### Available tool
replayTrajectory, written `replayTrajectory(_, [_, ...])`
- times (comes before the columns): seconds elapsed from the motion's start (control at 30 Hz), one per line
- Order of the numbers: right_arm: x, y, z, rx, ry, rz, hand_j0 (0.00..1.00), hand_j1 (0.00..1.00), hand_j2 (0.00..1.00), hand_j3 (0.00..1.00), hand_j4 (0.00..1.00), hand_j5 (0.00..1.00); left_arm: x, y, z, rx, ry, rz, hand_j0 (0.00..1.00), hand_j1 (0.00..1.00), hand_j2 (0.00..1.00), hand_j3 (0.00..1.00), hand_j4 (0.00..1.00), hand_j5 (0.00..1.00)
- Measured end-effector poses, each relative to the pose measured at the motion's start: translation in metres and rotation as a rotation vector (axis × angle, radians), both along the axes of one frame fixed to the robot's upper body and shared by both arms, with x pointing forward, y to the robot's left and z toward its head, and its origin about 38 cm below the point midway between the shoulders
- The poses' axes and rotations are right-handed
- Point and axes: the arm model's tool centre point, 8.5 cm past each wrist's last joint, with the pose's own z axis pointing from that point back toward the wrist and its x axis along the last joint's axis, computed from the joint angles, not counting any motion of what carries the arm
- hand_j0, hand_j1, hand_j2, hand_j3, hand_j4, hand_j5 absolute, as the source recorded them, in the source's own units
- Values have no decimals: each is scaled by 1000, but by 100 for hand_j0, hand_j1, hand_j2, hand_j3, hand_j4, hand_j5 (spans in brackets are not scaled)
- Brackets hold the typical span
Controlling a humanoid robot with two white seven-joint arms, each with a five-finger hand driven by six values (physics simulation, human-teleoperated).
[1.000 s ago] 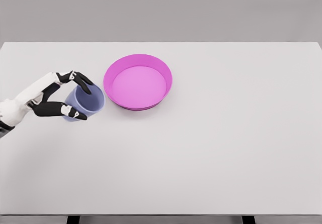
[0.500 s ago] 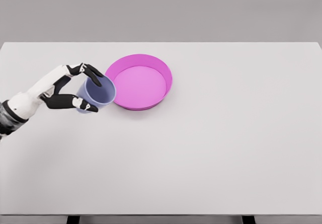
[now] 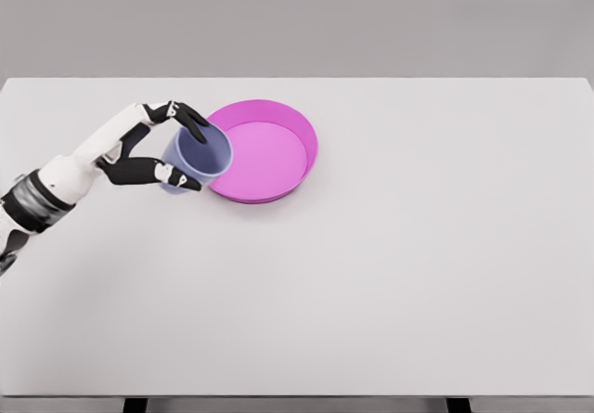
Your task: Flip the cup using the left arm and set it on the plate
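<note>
Lavender cup (image 3: 202, 156) pinched between thumb and fingers of left hand (image 3: 148, 148), held tilted, mouth rightward, at near-left rim of magenta plate (image 3: 295, 127). Cup best carried over plate centre, uprighted fully, lowered flat before release.

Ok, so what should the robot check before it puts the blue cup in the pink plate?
1. Left hand gripping the cup: ok, fingers wrap its rim and side.
2. Cup flipped fully upright: not ok, it is tilted, its opening facing the camera and right.
3. Cup over the plate: not ok, only its rim overlaps the plate's left edge.
4. Plate free inside: ok, nothing lies in it.
5. Cup clear of the table: cannot tell from this single view.
6. Right arm out of the way: ok, not in view.
</note>
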Motion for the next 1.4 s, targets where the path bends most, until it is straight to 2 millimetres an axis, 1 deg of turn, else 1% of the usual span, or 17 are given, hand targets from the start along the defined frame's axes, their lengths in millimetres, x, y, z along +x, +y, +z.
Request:
replayTrajectory(0.07, [0, 0, 0, 0, 0, 0, 100, 100, 100, 100, 100, 100, 4, -1, 1, 0, -5, 4, 43, 43, 43, 43, 43, 43])
replayTrajectory(0.3, [0, 0, 0, 0, 0, 0, 100, 100, 100, 100, 100, 100, 17, -16, -8, 1, -5, 15, 42, 42, 42, 42, 42, 42])
replayTrajectory(0.33, [0, 0, 0, 0, 0, 0, 100, 100, 100, 100, 100, 100, 18, -18, -8, -1, -9, 13, 42, 42, 42, 42, 42, 42])
replayTrajectory(0.37, [0, 0, 0, 0, 0, 0, 100, 100, 100, 100, 100, 100, 22, -21, -3, -6, -23, 10, 42, 42, 42, 42, 42, 42])
replayTrajectory(0.47, [0, 0, 0, 0, 0, 0, 100, 100, 100, 100, 100, 100, 27, -30, -2, -23, -29, 6, 42, 42, 42, 42, 42, 42])
replayTrajectory(0.6, [0, 0, 0, 0, 0, 0, 100, 100, 100, 100, 100, 100, 40, -45, 3, -59, -45, 3, 42, 42, 42, 42, 42, 42])
replayTrajectory(0.7, [0, 0, 0, 0, 0, 0, 100, 100, 100, 100, 100, 100, 48, -57, -3, -93, -31, 9, 42, 42, 42, 42, 42, 42])
replayTrajectory(0.8, [0, 0, 0, 0, 0, 0, 100, 100, 100, 100, 100, 100, 54, -70, -14, -127, -4, 16, 43, 43, 43, 43, 43, 43])
replayTrajectory(0.9, [0, 0, 0, 0, 0, 0, 100, 100, 100, 100, 100, 100, 62, -83, -16, -151, 4, 11, 43, 43, 43, 43, 43, 43])
replayTrajectory(1.0, [0, 0, 0, 0, 0, 0, 100, 100, 100, 100, 100, 100, 67, -92, -27, -175, 21, 13, 43, 43, 43, 43, 43, 43])
replayTrajectory(1.17, [0, 0, 0, 0, 0, 0, 100, 100, 100, 100, 100, 100, 73, -95, -40, -180, 53, 34, 42, 42, 42, 42, 42, 42])
replayTrajectory(1.23, [0, 0, 0, 0, 0, 0, 100, 100, 100, 100, 100, 100, 75, -93, -44, -183, 62, 52, 41, 41, 41, 41, 41, 41])
replayTrajectory(1.4, [0, 0, 0, 0, 0, 0, 100, 100, 100, 100, 100, 100, 80, -83, -55, -182, 87, 108, 41, 41, 41, 41, 41, 41])
